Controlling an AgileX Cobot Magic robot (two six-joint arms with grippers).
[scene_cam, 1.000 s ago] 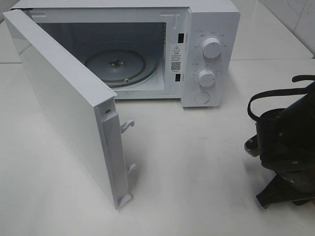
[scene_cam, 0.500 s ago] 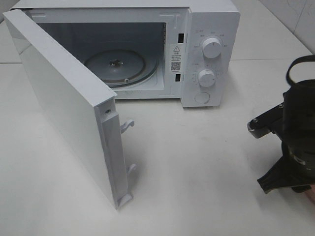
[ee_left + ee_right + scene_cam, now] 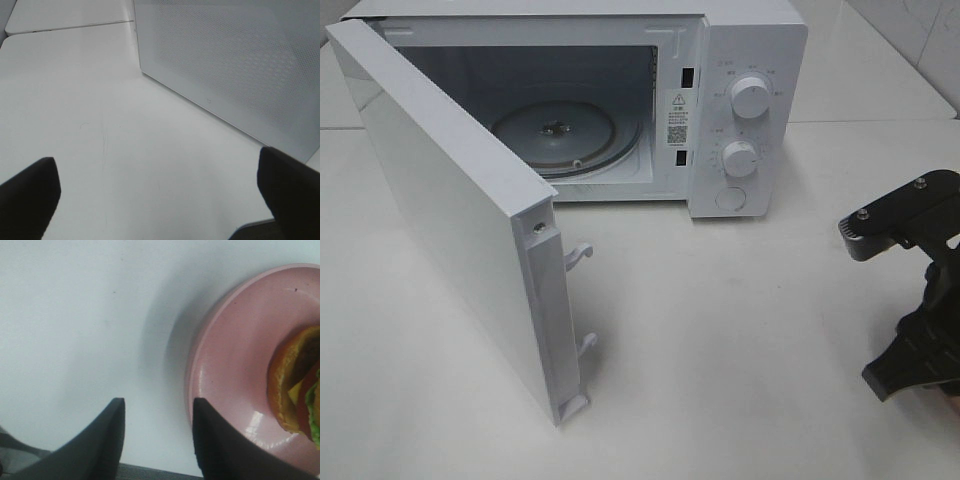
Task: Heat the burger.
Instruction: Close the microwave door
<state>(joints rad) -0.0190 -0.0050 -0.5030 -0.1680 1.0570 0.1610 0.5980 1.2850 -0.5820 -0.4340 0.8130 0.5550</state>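
White and glossy, the boxy microwave oven (image 3: 620,100) stands in the exterior high view with its flat white door (image 3: 450,230) swung wide and the round glass turntable (image 3: 565,135) bare; the black right gripper (image 3: 920,300) has shifted since a second ago, rising and drawing toward the right edge of the table, so the pickup seems still ahead; a warning label with a triangle and a code square sits beside the cavity, its print too small to read, as are the marks around the two white dials (image 3: 745,125). From the left wrist, the left gripper (image 3: 160,200) shows widely spread jaws over bare tabletop near the perforated door. From the right wrist, the right gripper (image 3: 157,440) has part-open jaws holding nothing, one finger at the rim of the flat pink round plate (image 3: 235,380), where the golden-bunned burger (image 3: 297,385) lies.
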